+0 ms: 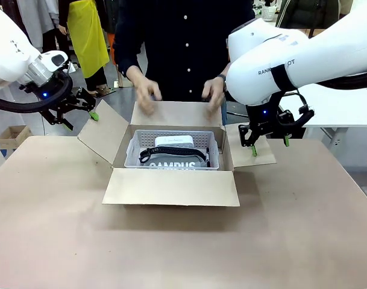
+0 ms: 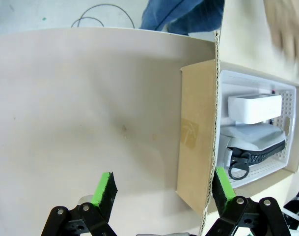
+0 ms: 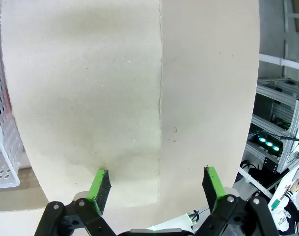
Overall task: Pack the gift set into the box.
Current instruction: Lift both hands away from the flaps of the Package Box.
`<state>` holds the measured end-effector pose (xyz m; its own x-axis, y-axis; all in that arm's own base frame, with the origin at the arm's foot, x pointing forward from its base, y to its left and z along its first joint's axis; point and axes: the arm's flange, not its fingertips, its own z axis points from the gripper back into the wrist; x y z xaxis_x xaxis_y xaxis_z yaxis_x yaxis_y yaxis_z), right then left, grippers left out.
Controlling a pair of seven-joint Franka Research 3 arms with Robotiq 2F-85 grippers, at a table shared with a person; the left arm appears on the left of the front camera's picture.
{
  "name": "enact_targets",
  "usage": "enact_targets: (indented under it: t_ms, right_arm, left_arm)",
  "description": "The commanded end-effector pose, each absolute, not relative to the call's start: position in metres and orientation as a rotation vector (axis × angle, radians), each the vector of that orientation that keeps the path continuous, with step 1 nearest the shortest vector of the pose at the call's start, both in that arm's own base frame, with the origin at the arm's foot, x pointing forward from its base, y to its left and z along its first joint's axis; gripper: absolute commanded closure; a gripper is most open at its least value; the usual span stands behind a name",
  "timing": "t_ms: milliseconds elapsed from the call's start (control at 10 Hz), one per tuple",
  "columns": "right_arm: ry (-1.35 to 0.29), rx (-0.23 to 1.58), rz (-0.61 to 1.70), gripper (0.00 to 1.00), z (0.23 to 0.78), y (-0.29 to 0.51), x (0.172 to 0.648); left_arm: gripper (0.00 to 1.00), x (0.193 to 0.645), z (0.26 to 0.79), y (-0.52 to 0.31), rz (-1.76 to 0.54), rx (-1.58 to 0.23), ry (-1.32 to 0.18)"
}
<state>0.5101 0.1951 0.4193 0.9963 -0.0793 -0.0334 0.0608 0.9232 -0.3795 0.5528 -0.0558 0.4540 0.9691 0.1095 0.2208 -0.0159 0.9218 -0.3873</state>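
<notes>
The gift set sits inside the carton (image 1: 171, 188) at mid-desk (image 1: 171, 253). It is a white perforated basket (image 1: 214, 147) holding the grey CAMPUS item (image 1: 174, 164), the black strap (image 1: 171, 152) and the small white box (image 1: 174, 140). All four flaps stand open, so closing them looks like the remaining step.

Your right end effector (image 1: 270, 146) hangs with its fingers apart directly over the right flap (image 1: 240, 144). In the right wrist view that flap's free edge runs near-to-far between the pads (image 3: 101, 189).

Your left end effector (image 1: 81, 120), also spread, hovers just left of the raised left flap (image 1: 102, 138). The person's hands (image 1: 148, 93) are at the far flap.

The carton's long axis runs left-right, so each arm is nearer its own side flap.
</notes>
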Motion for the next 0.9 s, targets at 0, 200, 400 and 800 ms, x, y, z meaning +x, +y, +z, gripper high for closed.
enact_targets:
  t_ms: [0, 200, 400, 800]
  right_arm:
    - [0.040, -0.404, -0.064, 0.00, 0.422, 0.193, 0.512]
    - [0.040, -0.404, -0.064, 0.00, 0.422, 0.193, 0.512]
    - [0.040, -0.404, -0.064, 0.00, 0.422, 0.193, 0.512]
    - [0.004, -0.111, -0.108, 0.00, 0.469, 0.144, 0.484]
  left_arm:
    - [0.00, 0.553, 0.455, -0.056, 0.078, -0.383, -0.244]
    - [0.00, 0.553, 0.455, -0.056, 0.078, -0.383, -0.244]
    - [0.00, 0.553, 0.455, -0.056, 0.078, -0.383, -0.244]
    - [0.00, 0.522, 0.502, -0.003, 0.042, -0.694, -0.200]
